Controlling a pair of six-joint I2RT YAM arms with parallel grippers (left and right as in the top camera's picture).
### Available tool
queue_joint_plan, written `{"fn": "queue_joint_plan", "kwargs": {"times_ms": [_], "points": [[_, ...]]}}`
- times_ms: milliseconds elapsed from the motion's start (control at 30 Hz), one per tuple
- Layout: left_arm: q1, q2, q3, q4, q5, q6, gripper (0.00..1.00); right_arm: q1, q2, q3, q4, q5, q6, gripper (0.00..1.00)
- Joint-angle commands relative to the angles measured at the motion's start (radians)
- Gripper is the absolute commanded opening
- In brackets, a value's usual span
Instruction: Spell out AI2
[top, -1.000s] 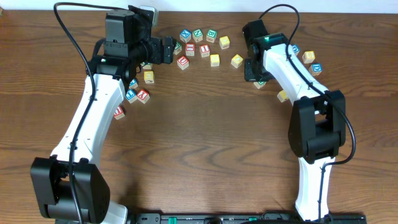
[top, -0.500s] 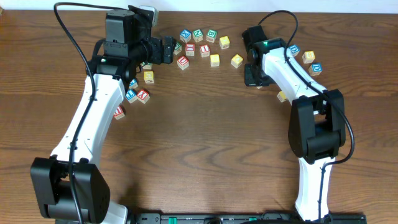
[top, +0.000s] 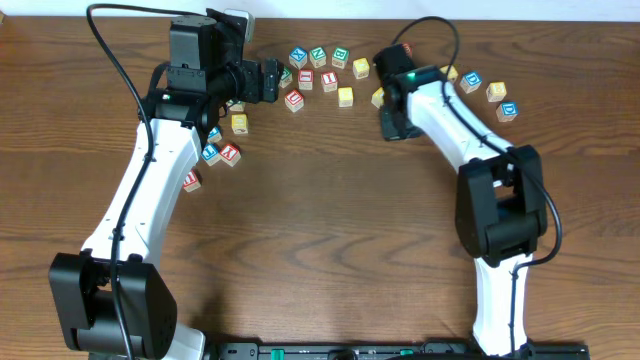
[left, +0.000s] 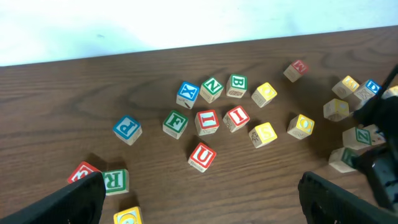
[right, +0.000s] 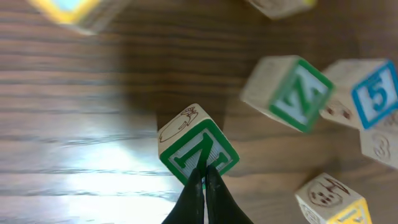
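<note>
Two red-edged cubes with a red "I" lie side by side, one (left: 207, 121) (top: 306, 80) straight, the other (left: 236, 118) (top: 329, 82) turned a little. No "A" or "2" face is readable in any view. My left gripper (left: 211, 199) (top: 270, 82) hangs open over bare wood just short of the cluster, nothing between its fingers (left: 81, 199). My right gripper (right: 203, 169) (top: 388, 125) is shut, its tips touching a green-edged letter cube (right: 199, 149) that stands on the table; it holds nothing.
Around the "I" cubes lie a red "U" (left: 202, 155), green "F" (left: 175, 122), "N" (left: 211, 89) and "B" (left: 237, 85), blue "X" (left: 188, 93) and "P" (left: 127, 129), and yellow cubes (left: 263, 134). A blue "5" (right: 375, 93) and another green cube (right: 292, 92) lie near the right gripper.
The right arm has swung left across the table with its gripper shut, ending closer to the middle cluster. The left arm has not moved.
</note>
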Motion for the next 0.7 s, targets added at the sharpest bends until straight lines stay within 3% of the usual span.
{"fn": "queue_joint_plan", "kwargs": {"times_ms": [0,400,667], "points": [[0.0,-0.015,0.018,0.0,-0.014,0.01,0.98,0.05,0.016,-0.064,0.013,-0.031,-0.062,0.01],[0.0,-0.015,0.018,0.0,-0.014,0.01,0.98,0.072,0.007,-0.029,0.009,-0.029,-0.052,0.01],[0.0,-0.015,0.018,0.0,-0.014,0.01,0.98,0.055,-0.01,0.003,0.012,-0.035,0.031,0.01]]}}
